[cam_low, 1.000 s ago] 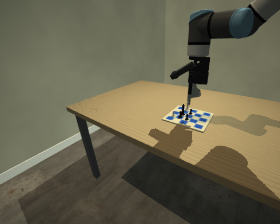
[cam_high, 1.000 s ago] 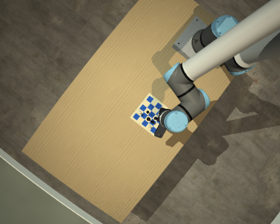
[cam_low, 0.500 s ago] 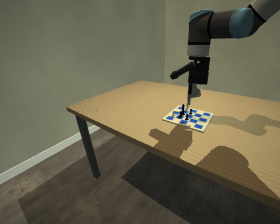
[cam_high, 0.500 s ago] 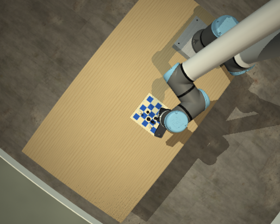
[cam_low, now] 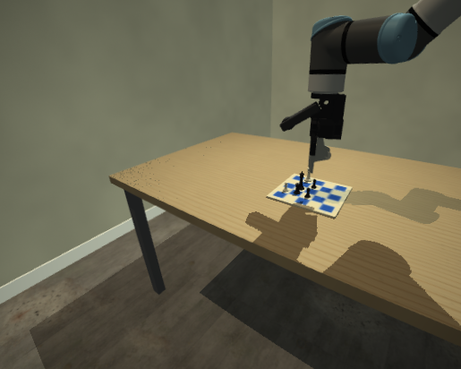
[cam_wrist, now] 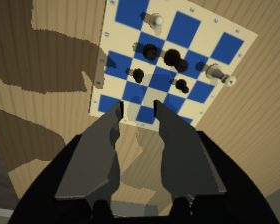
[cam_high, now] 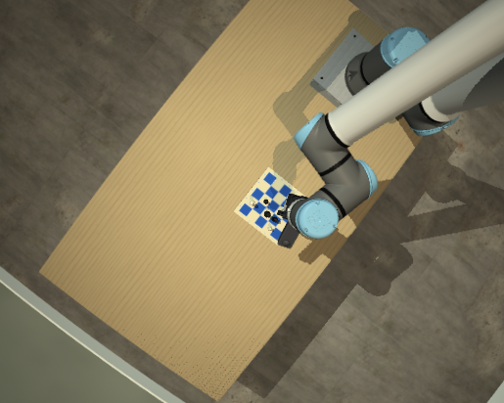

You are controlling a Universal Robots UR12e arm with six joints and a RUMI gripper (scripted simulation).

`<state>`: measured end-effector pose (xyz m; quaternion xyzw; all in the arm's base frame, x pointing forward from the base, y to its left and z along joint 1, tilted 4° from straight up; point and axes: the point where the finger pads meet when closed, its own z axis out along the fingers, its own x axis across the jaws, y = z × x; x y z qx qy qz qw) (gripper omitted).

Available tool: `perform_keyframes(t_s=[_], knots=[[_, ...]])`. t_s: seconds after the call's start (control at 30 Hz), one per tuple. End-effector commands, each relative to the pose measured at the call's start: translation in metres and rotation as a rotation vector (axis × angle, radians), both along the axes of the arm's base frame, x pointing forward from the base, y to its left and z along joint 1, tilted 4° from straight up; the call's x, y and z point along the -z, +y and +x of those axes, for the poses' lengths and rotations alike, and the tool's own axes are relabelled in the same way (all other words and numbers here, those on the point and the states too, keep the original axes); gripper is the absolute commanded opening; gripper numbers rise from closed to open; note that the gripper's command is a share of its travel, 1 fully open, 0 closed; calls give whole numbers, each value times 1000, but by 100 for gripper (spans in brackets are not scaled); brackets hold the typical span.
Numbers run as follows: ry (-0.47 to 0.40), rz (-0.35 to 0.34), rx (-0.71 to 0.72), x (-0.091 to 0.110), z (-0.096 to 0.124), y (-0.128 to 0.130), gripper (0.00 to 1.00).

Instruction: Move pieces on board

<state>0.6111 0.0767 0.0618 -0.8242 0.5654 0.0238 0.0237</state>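
The small black pawn [cam_wrist: 138, 75] [cam_low: 308, 193] stands upright on C4. The tall black piece [cam_wrist: 173, 57] [cam_low: 301, 180] stands upright on D3. A2 [cam_wrist: 166, 119] holds no piece. My gripper [cam_wrist: 138, 102] is open and empty, its two fingertips a moderate gap apart. It hangs above the board [cam_low: 335, 216] [cam_high: 238, 210], appearing near the A and B rows in the wrist view, below the C4 pawn in that picture. Its fingertips are hard to make out in the top view.
Other pieces stand upright: a black piece [cam_wrist: 150, 51] on D4, a black pawn [cam_wrist: 182, 85] on C2, a small white piece [cam_wrist: 156, 21] on E4 and a tall white piece [cam_wrist: 215, 72] on D1. D4 is close beside D3 and C4.
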Motion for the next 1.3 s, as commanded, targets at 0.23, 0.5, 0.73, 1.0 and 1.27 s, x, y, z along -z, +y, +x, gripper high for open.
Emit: perform_keyframes(t_s=[0.23, 0.5, 0.73, 1.0, 1.27], knots=[[-1, 0, 0, 6, 1, 0, 20], [-1, 0, 0, 16, 1, 1, 20], [-1, 0, 0, 24, 0, 1, 20], [-1, 0, 0, 36, 0, 2, 20], [-1, 0, 0, 44, 0, 2, 20]])
